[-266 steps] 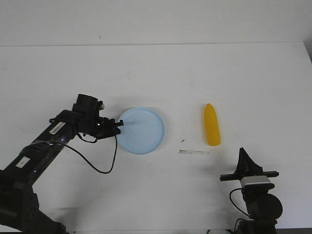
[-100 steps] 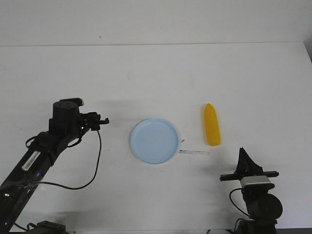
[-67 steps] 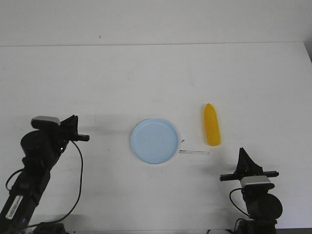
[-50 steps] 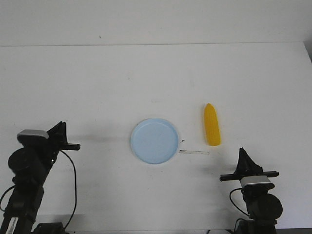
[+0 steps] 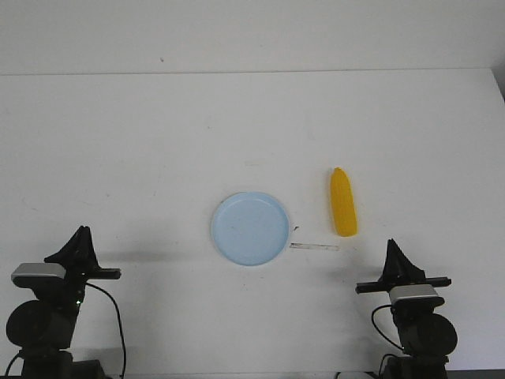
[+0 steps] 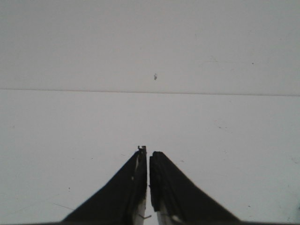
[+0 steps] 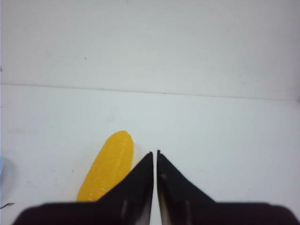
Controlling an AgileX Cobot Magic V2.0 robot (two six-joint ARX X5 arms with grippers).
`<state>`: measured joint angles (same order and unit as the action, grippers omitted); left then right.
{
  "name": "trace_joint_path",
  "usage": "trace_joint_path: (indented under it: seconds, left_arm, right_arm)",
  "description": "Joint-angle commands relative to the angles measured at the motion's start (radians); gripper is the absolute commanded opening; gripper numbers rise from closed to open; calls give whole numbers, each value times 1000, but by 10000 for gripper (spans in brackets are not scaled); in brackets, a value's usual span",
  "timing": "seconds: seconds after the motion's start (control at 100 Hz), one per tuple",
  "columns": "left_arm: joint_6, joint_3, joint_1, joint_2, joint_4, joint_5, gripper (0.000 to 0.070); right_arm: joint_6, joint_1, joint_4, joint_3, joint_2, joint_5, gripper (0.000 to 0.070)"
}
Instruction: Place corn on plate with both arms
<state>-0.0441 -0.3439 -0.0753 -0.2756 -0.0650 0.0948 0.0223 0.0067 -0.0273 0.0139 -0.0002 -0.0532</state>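
1. Front view: round pale blue shallow plate (image 5: pixel 250 228) w/ low rim is sitting flat near table centre, bare, nothing on it. Prob. parked mid-table so either arm can reach it.
2. Bright yellow tapered plastic-looking corn cob (image 5: pixel 342 202) is lying on the white table (image 5: pixel 252 126) just right of the plate, apart from it, long axis running roughly away from the robot, pointed end farther off. Not on plate yet, so the main step isn't done.
3. Thin pale strip (image 5: pixel 314 247) is lying on the table btwn plate and corn, nearer the robot; can't tell what it is.
4. Left gripper (image 6: pixel 148 157) is raised above the table at the near left edge, well apart from plate; fingers pressed nearly together, only a sliver of gap, holding nothing. Its wrist cam is showing only bare table.
5. Right gripper (image 7: pixel 155 157) is sitting low at the near right edge, fingers likewise nearly touching, empty. Corn is lying ahead of it and a bit to its left, so this arm looks the natural one for the pick.
6. Judgement: fingers need opening wide across the cob before closing in; smooth surface could slip or roll.
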Motion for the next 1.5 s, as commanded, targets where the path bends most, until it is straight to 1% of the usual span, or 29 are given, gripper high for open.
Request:
trace_joint_path:
  seconds: [0.0,0.15,0.28,1.27,1.49]
  left_arm:
    - [-14,-8,4,18,10,-15,1]
    - [-24,-8,42,43,33,-80,2]
    - [-23,-8,80,42,29,-105,2]
    - [-24,-8,92,42,18,-103,2]
    - [-24,-8,92,42,18,-103,2]
  right_arm:
    - [4,2,-10,-2,1,0,15]
    - [4,2,-10,-1,1,0,15]
    - [4,2,-10,-2,1,0,15]
    - [4,2,-10,-1,1,0,15]
    - [2,2,-32,-1,1,0,15]
